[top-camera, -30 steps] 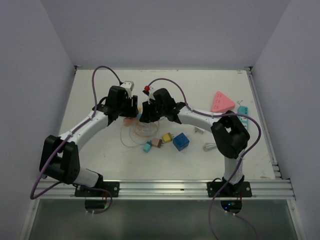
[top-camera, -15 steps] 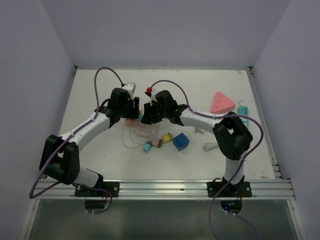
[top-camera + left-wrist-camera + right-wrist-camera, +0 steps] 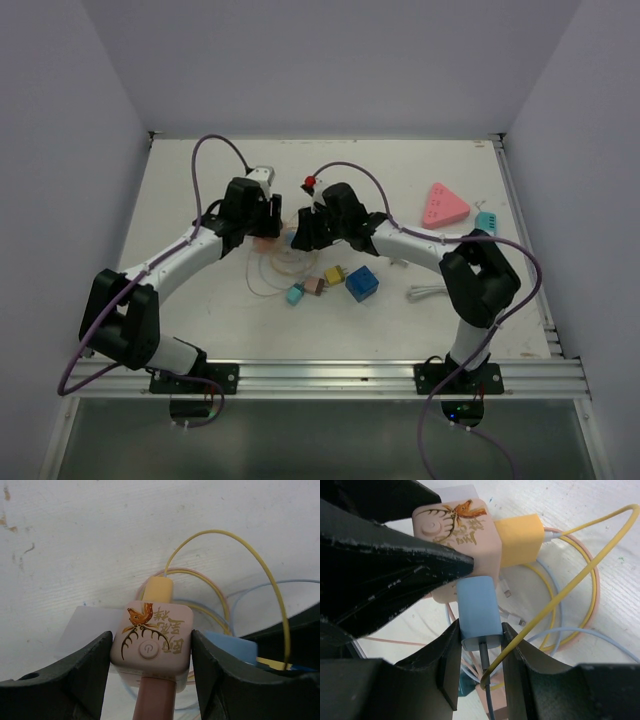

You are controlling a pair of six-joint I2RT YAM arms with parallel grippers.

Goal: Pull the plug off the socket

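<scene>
Pink and deer-printed, the cube socket (image 3: 151,642) is held up above coiled cables (image 3: 594,580), with the left gripper (image 3: 150,654) clamping its sides. The right gripper (image 3: 480,652) is pinching the blue plug (image 3: 477,610), which is already pulled off the socket, near a yellow plug (image 3: 517,540).

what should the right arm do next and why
Probably lower the right gripper and let go of the plug, away from the socket. It already pinches the blue plug, which is already out of the socket, and the left gripper clamps the socket.
</scene>
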